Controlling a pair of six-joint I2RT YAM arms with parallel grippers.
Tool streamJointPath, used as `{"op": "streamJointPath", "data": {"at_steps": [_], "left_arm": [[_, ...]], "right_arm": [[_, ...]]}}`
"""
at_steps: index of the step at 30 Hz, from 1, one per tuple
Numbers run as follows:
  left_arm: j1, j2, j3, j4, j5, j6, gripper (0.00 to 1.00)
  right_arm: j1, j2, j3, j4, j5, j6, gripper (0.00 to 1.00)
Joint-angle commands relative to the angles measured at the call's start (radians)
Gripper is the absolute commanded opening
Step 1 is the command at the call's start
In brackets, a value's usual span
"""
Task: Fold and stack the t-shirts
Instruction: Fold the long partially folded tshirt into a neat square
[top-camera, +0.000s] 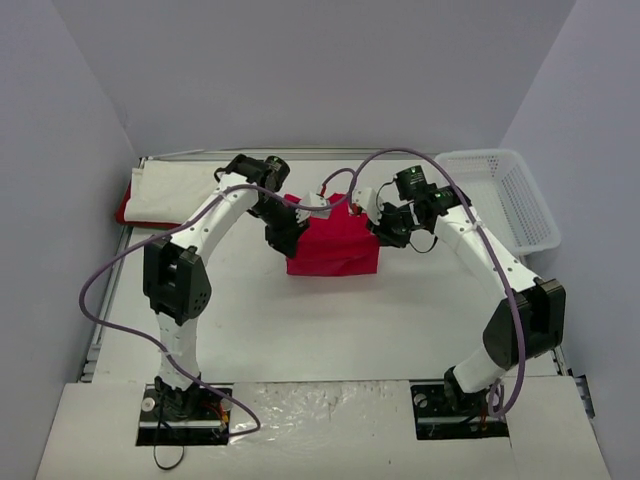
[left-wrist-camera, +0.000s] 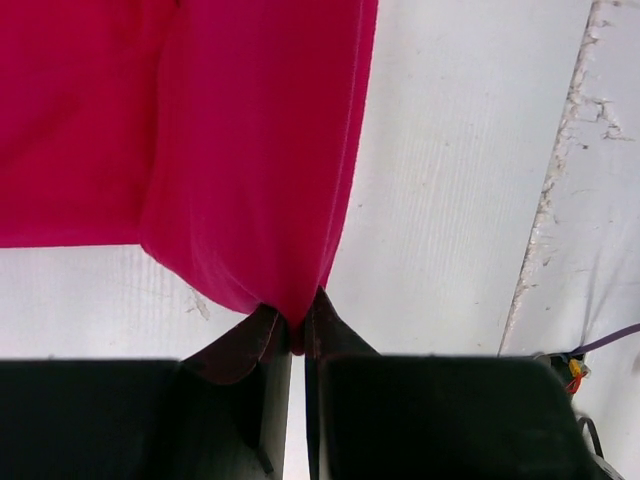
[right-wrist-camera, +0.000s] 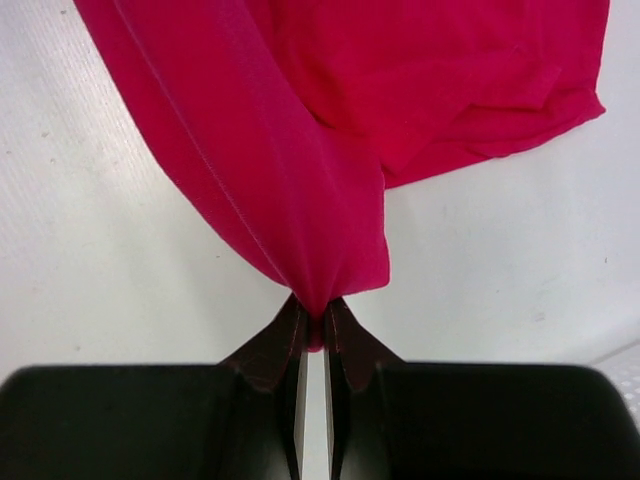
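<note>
So the left gripper (left-wrist-camera: 297, 322) is clamped right down on a bunched bit of the red t-shirt (left-wrist-camera: 250, 140). Its two dark fingers (left-wrist-camera: 245, 352) are nearly touching, with only a pinch of cloth squeezed between the tips. From that pinch the fabric fans out ahead of the gripper and off to its left, with one fold hanging loose over the white table (left-wrist-camera: 450, 200). The bare tabletop shows just to the right of the fingers.

Same deal with the right gripper (right-wrist-camera: 320, 318): it's closed hard on a gathered bit of the same shirt. A wide band of cloth runs away ahead and to the left of it, and the rumpled rest of the shirt lies on the table ahead and to the right.

From the top camera, the shirt sits between the two grippers, one at each side of it, with a fold of the cloth draped between them.

Further out, well off to the left of the left gripper, a white t-shirt (top-camera: 178, 188) lies flat on top of another red t-shirt (top-camera: 124, 210), which only shows as a strip of red edge. Out past the right gripper, a white lattice basket (top-camera: 505, 195) sits at the right edge of the table.
</note>
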Motion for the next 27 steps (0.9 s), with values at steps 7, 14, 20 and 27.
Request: {"op": "streamJointPath", "data": {"at_steps": [7,14,20,27], "left_arm": [[0.054,0.072,0.159,-0.345,-0.054,0.018,0.02],[0.097,0.188,0.282,-0.352,-0.063,0.038,0.02],[0.113,0.254,0.351,-0.354,-0.076,0.049,0.02],[0.119,0.391,0.55,-0.351,-0.144,0.072,0.53]], "right_arm": [[-0.024,0.141,0.137,0.017,0.011,-0.011,0.0],[-0.034,0.257,0.235,0.034,0.024,-0.011,0.0],[-0.044,0.34,0.307,0.038,0.03,-0.011,0.0],[-0.065,0.493,0.396,0.139,0.083,0.009,0.21]]}}
